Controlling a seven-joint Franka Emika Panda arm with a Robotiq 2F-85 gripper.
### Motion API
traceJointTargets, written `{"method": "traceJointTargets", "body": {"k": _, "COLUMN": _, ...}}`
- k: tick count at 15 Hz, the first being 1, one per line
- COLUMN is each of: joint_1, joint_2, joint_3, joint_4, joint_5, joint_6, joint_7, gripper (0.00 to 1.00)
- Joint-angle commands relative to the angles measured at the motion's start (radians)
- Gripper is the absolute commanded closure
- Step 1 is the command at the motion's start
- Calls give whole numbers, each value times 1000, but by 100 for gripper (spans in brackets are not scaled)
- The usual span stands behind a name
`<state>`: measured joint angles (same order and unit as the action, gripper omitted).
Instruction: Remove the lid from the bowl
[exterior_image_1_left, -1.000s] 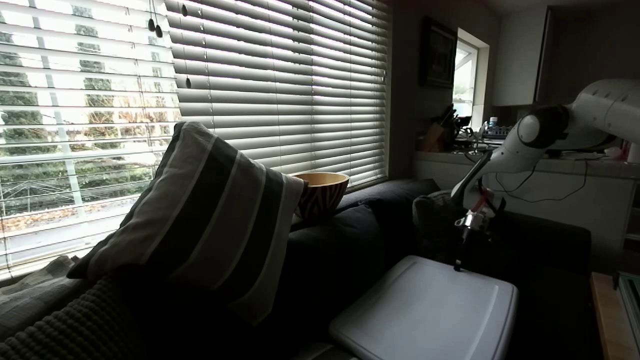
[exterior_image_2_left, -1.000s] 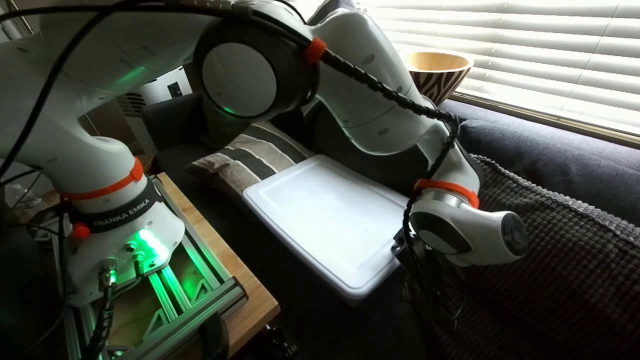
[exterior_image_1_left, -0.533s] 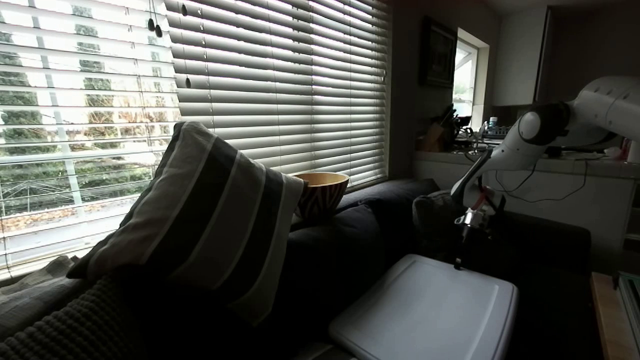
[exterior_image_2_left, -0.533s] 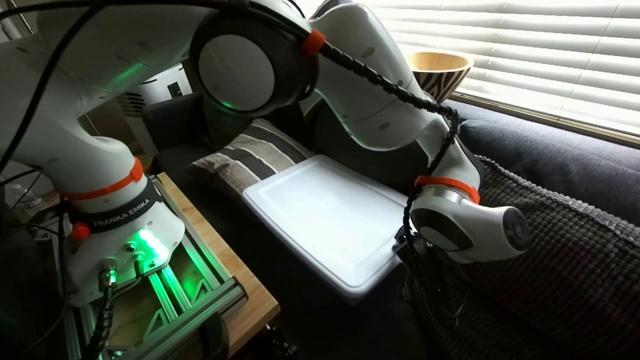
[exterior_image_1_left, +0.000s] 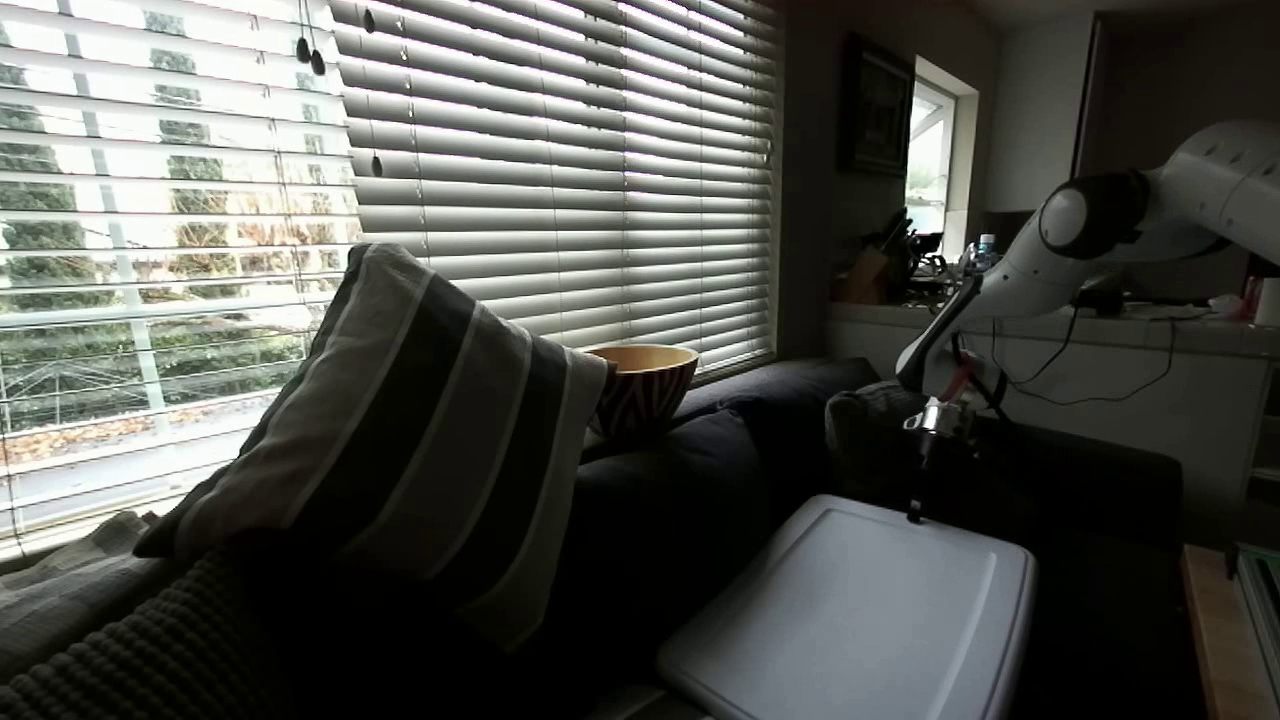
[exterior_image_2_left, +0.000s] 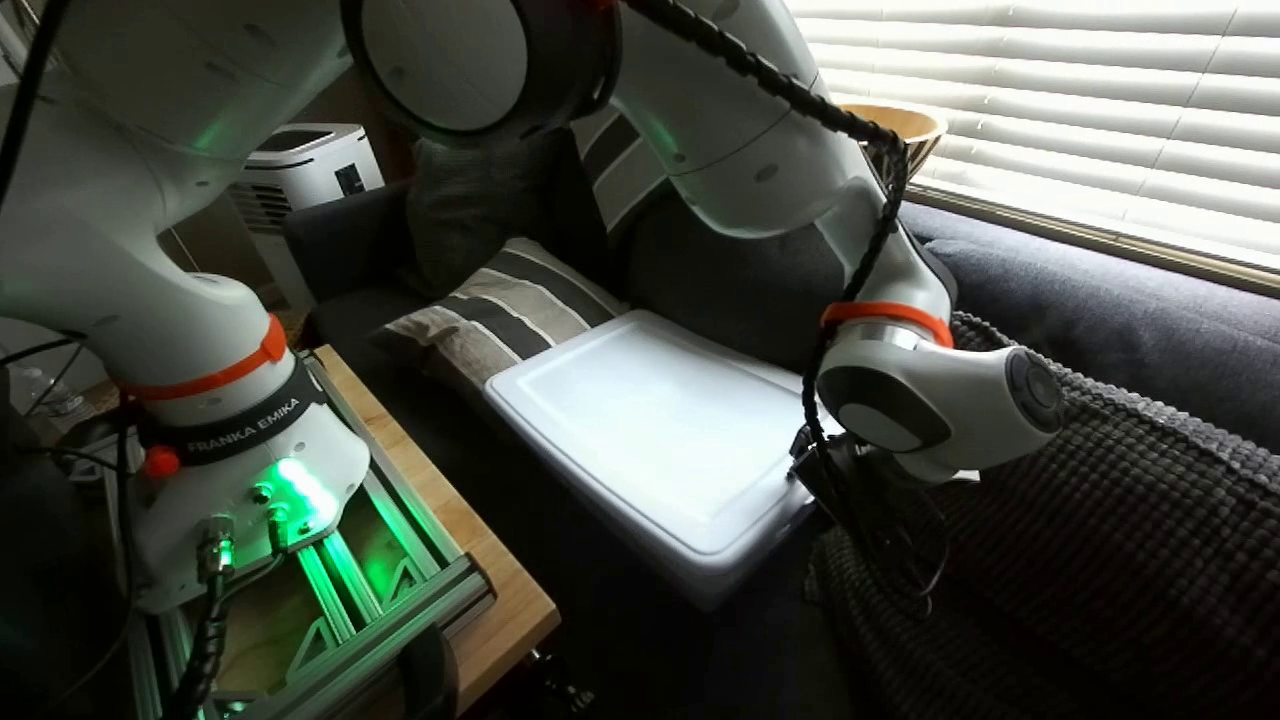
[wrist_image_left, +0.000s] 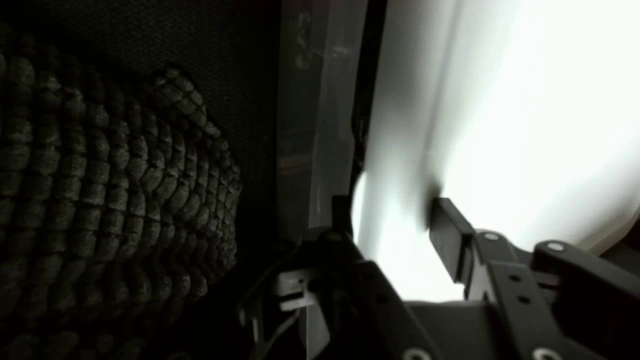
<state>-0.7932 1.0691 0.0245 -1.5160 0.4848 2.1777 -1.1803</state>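
Sofa (exterior_image_2_left: 1090, 300), dark grey and deep in shadow, fills much of the background, and the robot arm (exterior_image_2_left: 750, 160) bends down over it close to a knobbly blanket (wrist_image_left: 100, 200). The tub (wrist_image_left: 337, 100) seems to stand on the seat, though the darkness hides what it rests on. Over it lies the lid (exterior_image_2_left: 650, 430), covering all or nearly all of its mouth, so the removal looks begun but far from finished. At the end next to a striped cushion (exterior_image_2_left: 535, 300) the lid looks seated, as far as an exterior view tells. At the opposite short edge the gripper (wrist_image_left: 392, 212) is clamped on the lid, its fingers (wrist_image_left: 450, 240) set one on the top face and one past the outer border; whether that second tip hooks underneath is too dark to say. A narrow black slit shows between lid and tub there in the wrist view, from which I judge this edge pried loose. Left to do, I would say: raise it higher, free the other sides, carry the lid clear and set it down.
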Motion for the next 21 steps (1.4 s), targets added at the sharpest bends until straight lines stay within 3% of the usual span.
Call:
{"method": "traceJointTargets", "body": {"k": 1, "joint_1": 4, "joint_2": -91, "joint_3": 30, "joint_4": -119, "joint_5": -21, "joint_6": -12, "joint_7": -6, "gripper": 81}}
{"method": "traceJointTargets", "body": {"k": 10, "joint_1": -115, "joint_2": -235, "joint_3": 129, "joint_4": -216, "joint_5": 93, "joint_6": -156, "joint_7": -135, "gripper": 81}}
{"method": "traceJointTargets", "body": {"k": 15, "joint_1": -139, "joint_2": -261, "joint_3": 112, "joint_4": -206, "joint_5": 176, "joint_6": -313, "joint_7": -148, "gripper": 81}}
{"method": "traceJointTargets", "body": {"k": 21, "joint_1": -123, "joint_2": -185, "joint_3": 78, "joint_4": -145, "joint_5": 280, "joint_6": -582, "joint_7": -179, "gripper": 81}}
